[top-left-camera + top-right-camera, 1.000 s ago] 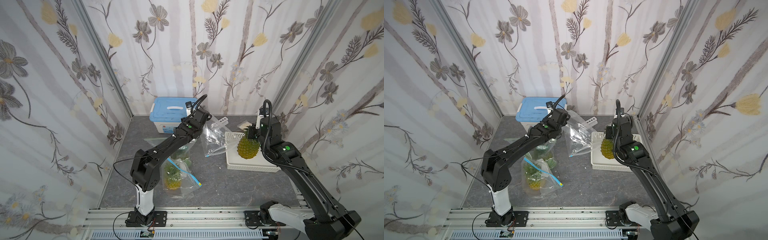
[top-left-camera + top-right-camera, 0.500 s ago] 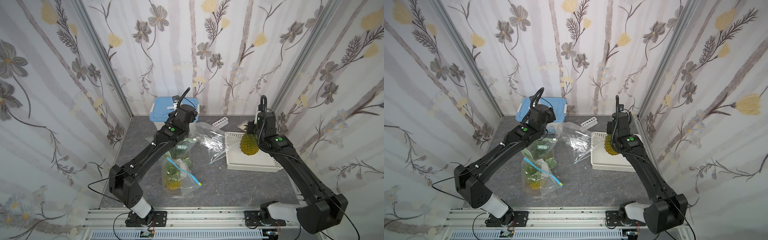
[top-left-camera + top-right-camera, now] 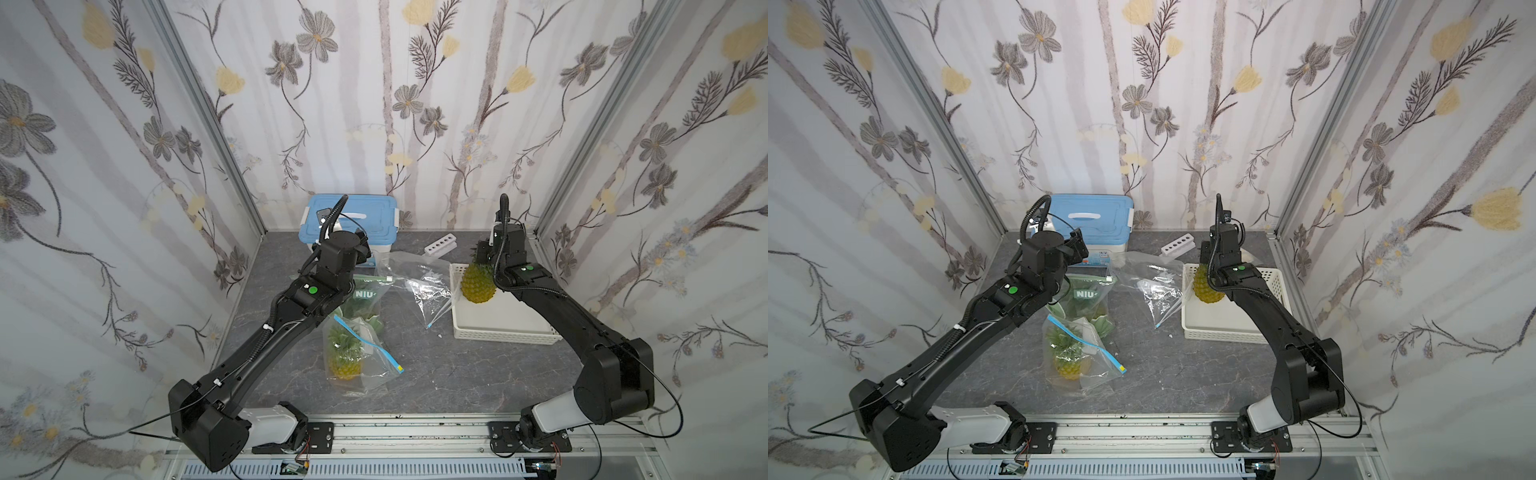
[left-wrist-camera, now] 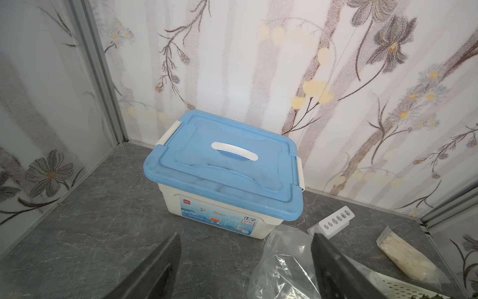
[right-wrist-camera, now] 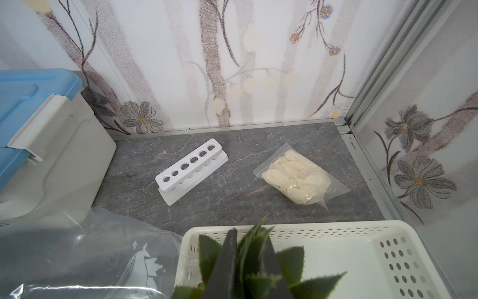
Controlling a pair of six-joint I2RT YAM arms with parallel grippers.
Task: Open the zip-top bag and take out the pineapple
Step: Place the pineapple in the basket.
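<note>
Far left, back of the surface [image 3: 436, 374]: blue-lidded box [image 3: 353, 216], shut, against the wall. Left arm raised in front of it. The left fingers [image 4: 157, 269] are spread wide with nothing between them and point at the box.

Under that arm: a green-printed bag [image 3: 365, 297]. Nearer the front lies a bagged pineapple [image 3: 345, 357] in a clear bag with a blue strip, untouched.

Centre: the zip-top bag [image 3: 419, 282] lies crumpled and empty on the surface, apart from both arms, just beside the white basket [image 3: 498, 328]. Behind it is a white tube rack [image 3: 440, 246].

Right: the right fingers [image 5: 229, 261] are pressed together on the leafy crown of the pineapple [image 3: 478, 286]. Fruit hangs upright, base down, at the basket's corner nearest the empty bag. Cannot tell whether the base rests on the basket floor or is just clear of it. A small bag of white pieces [image 5: 297, 178] sits behind the basket, near the wall.

Step, as I judge it: bag opened and fruit already out, so this is the set-down.

Next move calls for lowering straight down until the base bears on the basket floor, clear of the rim, and only then parting the right fingers. The fruit is rounded and top-heavy, so it may tip against the basket wall. The stiff leaves could catch a finger on the way out.
</note>
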